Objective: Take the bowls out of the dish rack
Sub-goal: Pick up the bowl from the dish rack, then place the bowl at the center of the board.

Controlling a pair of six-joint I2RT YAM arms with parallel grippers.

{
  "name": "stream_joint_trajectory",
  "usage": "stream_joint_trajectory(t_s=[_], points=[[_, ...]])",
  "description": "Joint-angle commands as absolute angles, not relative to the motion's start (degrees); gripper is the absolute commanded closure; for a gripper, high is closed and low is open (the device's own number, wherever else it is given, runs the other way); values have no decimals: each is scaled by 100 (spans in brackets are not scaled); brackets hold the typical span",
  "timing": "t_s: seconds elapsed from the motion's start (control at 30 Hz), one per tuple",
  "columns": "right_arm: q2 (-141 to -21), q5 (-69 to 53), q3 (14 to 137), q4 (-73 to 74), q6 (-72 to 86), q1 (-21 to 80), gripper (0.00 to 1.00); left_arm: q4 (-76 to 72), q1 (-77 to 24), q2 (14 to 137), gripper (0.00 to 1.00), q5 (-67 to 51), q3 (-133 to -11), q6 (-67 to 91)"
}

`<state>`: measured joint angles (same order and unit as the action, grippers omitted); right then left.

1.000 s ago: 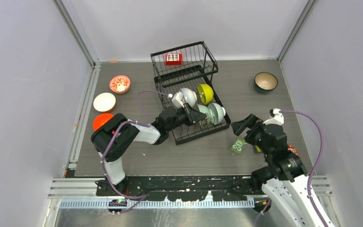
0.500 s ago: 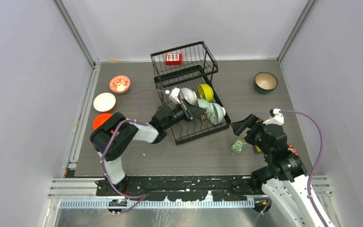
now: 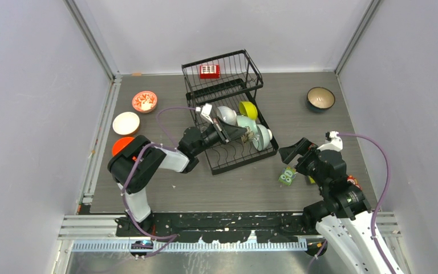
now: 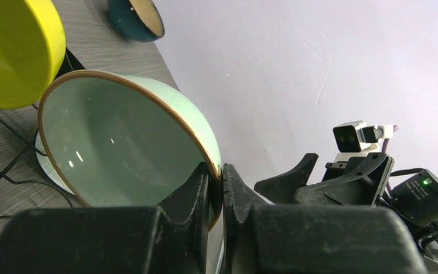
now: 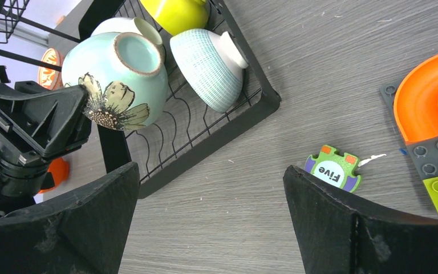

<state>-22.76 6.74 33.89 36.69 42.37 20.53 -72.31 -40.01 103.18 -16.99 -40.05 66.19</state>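
Tabletop (image 3: 251,188) of grey wood grain carries everything. The black wire dish rack (image 3: 228,114) stands at its far middle.

The left arm reaches right into the rack's lower tier, where the left gripper (image 4: 221,177) is pinched almost fully together on the rim of the pale mint bowl (image 4: 120,148), one finger inside and one outside. The bowl is tipped on edge; whether it is free of the wires cannot be told.

Just beside it in the rack are a lime-yellow bowl (image 3: 248,109), a white bowl (image 3: 226,114) and a ribbed bowl (image 5: 208,60).

The right gripper (image 5: 210,169) hangs to the right of the rack, spread wide with nothing in it.

The mint bowl looks rigid, glossy and chippable, probably fairly light. A thin rim grip may let it swivel, so slow carrying seems wise.
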Motion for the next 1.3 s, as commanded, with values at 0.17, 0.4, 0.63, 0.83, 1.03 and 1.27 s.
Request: stream_joint_trajectory(t_s=[0.17, 0.4, 0.63, 0.83, 1.03, 1.27], points=[[-2180, 496, 3392, 3486, 4175, 2083, 0, -8200, -3965, 9969, 100, -2221, -4166, 6719], [-2196, 339, 3553, 3433, 4184, 2079, 1, -8199, -3969, 9519, 100, -2561, -4076, 6735], [-2583, -337, 4326, 3422, 4048, 2082, 1, -7680, -3970, 8491, 100, -3286, -3738, 6643], [-3057, -1321, 5490, 3752, 3726, 2078, 1, -4094, -4201, 6486, 100, -3958, -3814, 4631], [-3478, -2090, 6587, 3996, 3711, 2085, 2, 1091, -5287, 4811, 100, -2636, -4882, 1547], [-4527, -2296, 7644, 5004, 3604, 2285, 8, 3071, -5774, 4496, 100, -1567, -5615, 336]])
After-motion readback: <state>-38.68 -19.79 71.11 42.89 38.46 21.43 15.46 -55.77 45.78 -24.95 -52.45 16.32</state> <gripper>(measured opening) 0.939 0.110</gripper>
